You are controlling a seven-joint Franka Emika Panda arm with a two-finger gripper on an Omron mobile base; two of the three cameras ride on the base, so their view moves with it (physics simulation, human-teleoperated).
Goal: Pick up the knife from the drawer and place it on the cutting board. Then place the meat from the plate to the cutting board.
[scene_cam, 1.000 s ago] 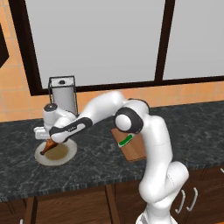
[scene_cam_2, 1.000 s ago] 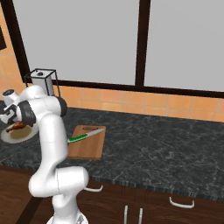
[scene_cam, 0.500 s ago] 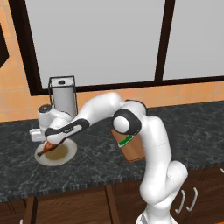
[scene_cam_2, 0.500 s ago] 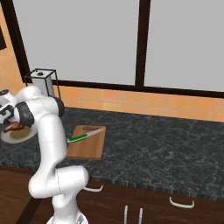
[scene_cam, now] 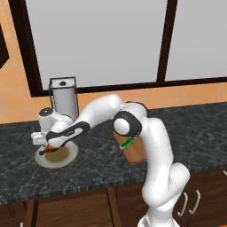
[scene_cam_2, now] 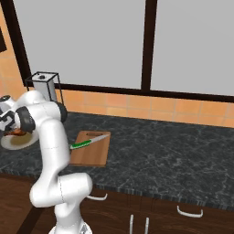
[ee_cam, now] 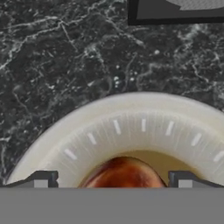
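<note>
Hand view: we found the gripper [ee_cam: 111, 179] spread wide, its two dark fingertips [ee_cam: 40, 179] standing on either side of the meat [ee_cam: 124, 173], whose glossy orange-brown bulk lay directly between them and nearest the camera. We could not tell whether the tips touched it; nothing was clamped. Just beyond the meat, the plate [ee_cam: 131, 127] showed its olive centre and then its cream rim with pale tick marks, and past the rim lay the dark marbled counter [ee_cam: 65, 52]. Farthest ahead of the hand stood the dark base of a metal holder [ee_cam: 175, 13].

In the left base view, we saw the gripper [scene_cam: 44, 148] lowered over the plate [scene_cam: 66, 156], with the holder [scene_cam: 63, 97] behind it. Well away from the hand, back toward the robot's base, the cutting board [scene_cam: 135, 153] carried the knife [scene_cam: 127, 143], partly hidden by the arm. The right base view showed the knife [scene_cam_2: 87, 142] lying across the cutting board [scene_cam_2: 91, 153], green handle nearest the arm, and the plate [scene_cam_2: 16, 141] apart at the far edge.

We judged the first half of the task complete: the knife was already on the board. The second half remained, namely closing on the meat, lifting it, and carrying it to the board.
</note>
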